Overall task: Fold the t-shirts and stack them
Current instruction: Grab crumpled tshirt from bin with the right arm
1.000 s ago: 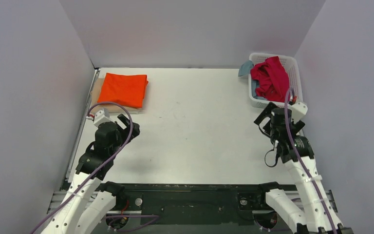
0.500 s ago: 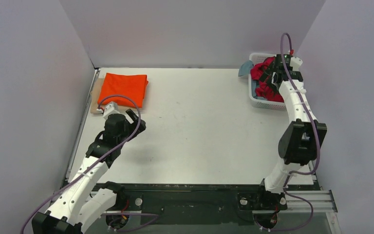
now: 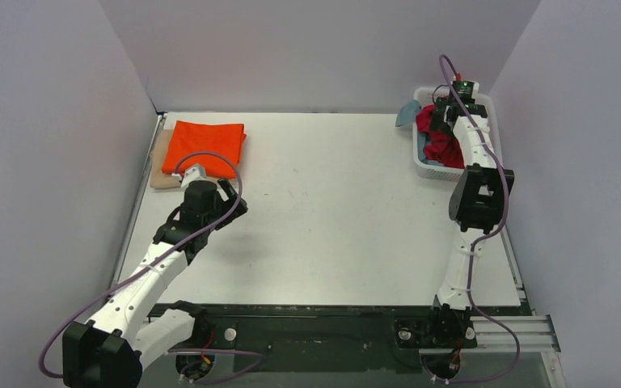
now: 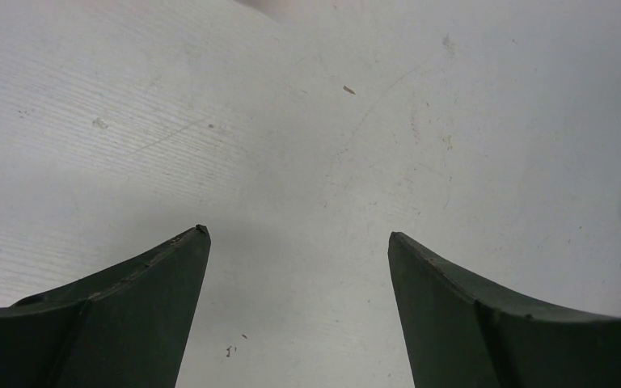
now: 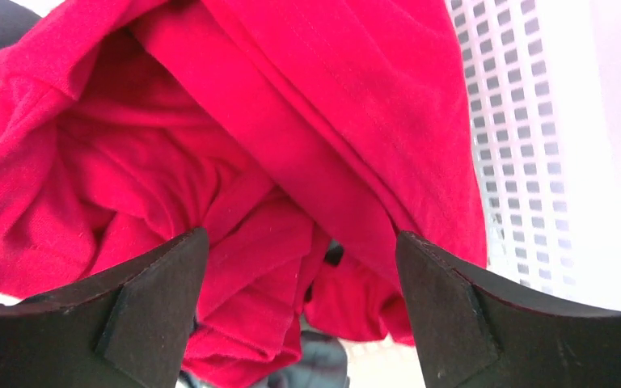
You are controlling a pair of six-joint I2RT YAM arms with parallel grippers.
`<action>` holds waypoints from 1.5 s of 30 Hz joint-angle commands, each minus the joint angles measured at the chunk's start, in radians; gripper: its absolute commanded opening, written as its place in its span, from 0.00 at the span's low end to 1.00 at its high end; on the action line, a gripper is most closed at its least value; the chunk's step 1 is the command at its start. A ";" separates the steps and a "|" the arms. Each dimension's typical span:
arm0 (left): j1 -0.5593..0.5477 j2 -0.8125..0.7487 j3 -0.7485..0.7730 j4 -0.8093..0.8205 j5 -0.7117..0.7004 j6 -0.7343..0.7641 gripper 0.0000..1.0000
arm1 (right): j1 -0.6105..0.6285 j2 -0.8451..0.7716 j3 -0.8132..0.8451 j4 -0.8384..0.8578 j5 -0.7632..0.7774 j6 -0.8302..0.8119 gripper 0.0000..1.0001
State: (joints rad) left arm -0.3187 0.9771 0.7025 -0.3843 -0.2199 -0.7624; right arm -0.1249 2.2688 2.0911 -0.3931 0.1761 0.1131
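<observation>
The orange shirt [image 3: 206,148] lies folded at the table's [image 3: 331,202] far left, on a beige shirt [image 3: 160,170] whose edge shows beneath it. The left gripper [image 4: 297,236] hovers near that pile over bare table, wide apart and empty. At far right the right gripper [image 5: 301,238] hangs over the basket [image 3: 433,171], also wide and empty, its jaws either side of a ridge in the crumpled red shirt [image 5: 291,145].

The step in hand seems to be fetching the next shirt. That calls for lowering, pinching only red cloth, and lifting it clear of the blue shirt [image 3: 407,113].

The top view shows the blue shirt draped over the basket's far left corner. Only the right wrist view shows the parted jaws and grey cloth under the red.
</observation>
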 commanded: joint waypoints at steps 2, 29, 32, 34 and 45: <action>0.009 0.017 0.062 0.063 0.019 0.018 0.91 | -0.013 0.046 0.094 0.077 0.067 -0.102 0.80; 0.009 0.040 0.050 0.088 0.126 -0.017 0.91 | -0.013 -0.175 -0.129 0.399 0.062 0.109 0.00; 0.007 -0.001 0.032 0.096 0.175 -0.028 0.91 | 0.006 -0.386 -0.365 0.502 0.068 0.161 0.00; 0.004 -0.035 0.021 0.099 0.194 -0.032 0.92 | 0.019 -0.499 -0.460 0.559 0.072 0.184 0.00; 0.001 -0.277 -0.028 -0.001 0.169 -0.037 0.92 | 0.200 -0.845 -0.328 0.476 0.051 0.127 0.00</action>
State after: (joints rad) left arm -0.3134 0.7765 0.6930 -0.3618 -0.0471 -0.7910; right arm -0.0109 1.5097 1.6588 0.0624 0.2291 0.2787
